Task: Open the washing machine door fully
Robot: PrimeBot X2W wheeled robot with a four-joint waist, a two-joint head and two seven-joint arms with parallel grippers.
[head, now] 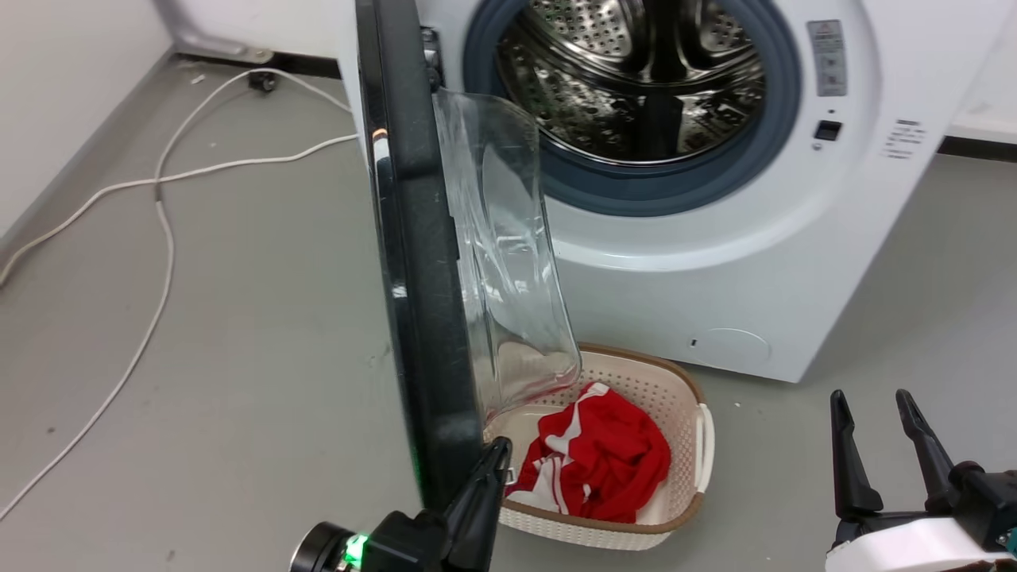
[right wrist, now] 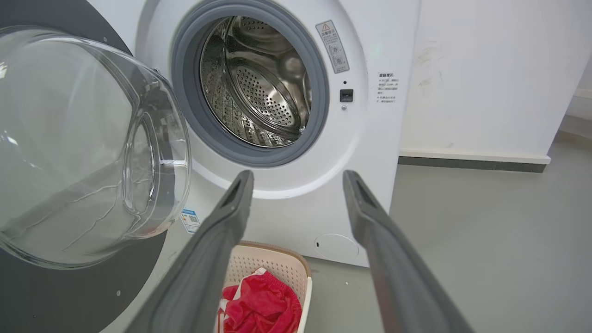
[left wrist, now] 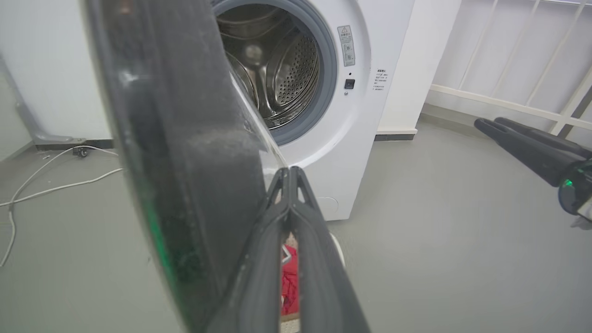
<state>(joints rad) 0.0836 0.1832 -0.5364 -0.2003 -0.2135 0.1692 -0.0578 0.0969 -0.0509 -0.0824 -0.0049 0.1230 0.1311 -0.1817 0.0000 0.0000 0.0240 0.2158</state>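
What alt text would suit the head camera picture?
A white washing machine stands with its round black door swung out edge-on, steel drum exposed. The shut left gripper is at the door's lower edge, beside a basket of red cloth.

Laundry corner of a plain indoor room. A white front-loading washing machine stands against a white wall edged with a dark skirting strip, and its perforated steel drum is open to view. Directly in front of the machine, a cream perforated laundry basket holds a red garment. The floor around the machine is bare grey. White cables trail across it left of the machine, and a white railing stands to the right.
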